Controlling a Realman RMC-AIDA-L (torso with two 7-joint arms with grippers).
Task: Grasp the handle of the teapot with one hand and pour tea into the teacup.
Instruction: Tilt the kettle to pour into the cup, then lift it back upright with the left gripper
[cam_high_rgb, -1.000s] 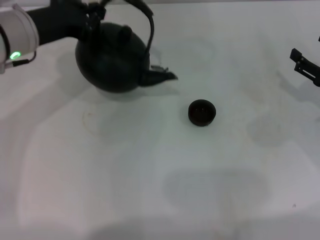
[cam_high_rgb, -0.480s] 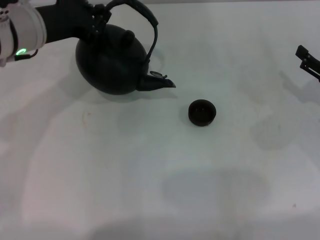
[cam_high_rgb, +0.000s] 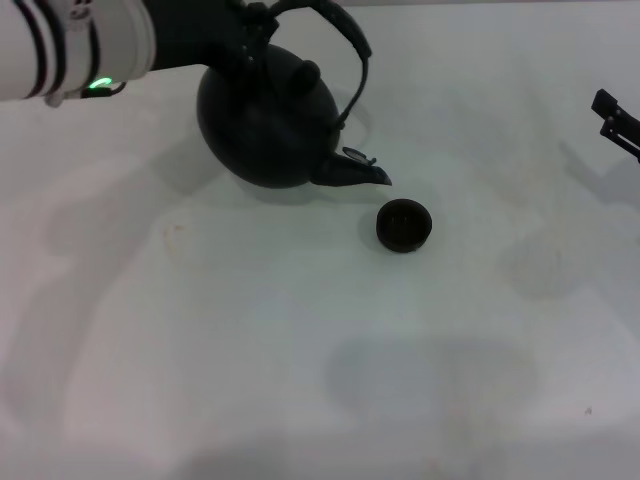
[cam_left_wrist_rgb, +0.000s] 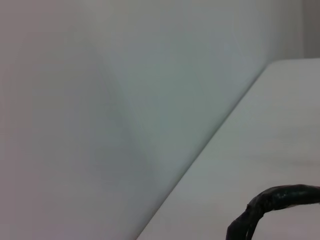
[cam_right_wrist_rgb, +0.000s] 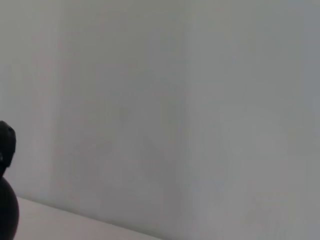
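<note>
The teapot (cam_high_rgb: 268, 125) is a round matte black pot tipped slightly, its short spout (cam_high_rgb: 358, 177) pointing down-right just left of and above the teacup (cam_high_rgb: 403, 225). My left gripper (cam_high_rgb: 250, 18) is shut on the left end of the handle (cam_high_rgb: 352, 45), the dark hoop arching over the knobbed lid. A piece of that handle (cam_left_wrist_rgb: 272, 199) shows in the left wrist view. The small dark teacup stands upright on the white table (cam_high_rgb: 300, 350). The teapot (cam_right_wrist_rgb: 6, 200) shows as a dark sliver in the right wrist view. My right gripper (cam_high_rgb: 610, 116) rests open at the far right edge.
A white wall (cam_left_wrist_rgb: 100, 100) rises behind the table's far edge. The table surface carries faint shadows and a small stain (cam_high_rgb: 175, 230) left of centre.
My left arm has carried the teapot to the right, bringing the spout from well left of the teacup to just beside it. The teacup and the right arm have stayed put.
</note>
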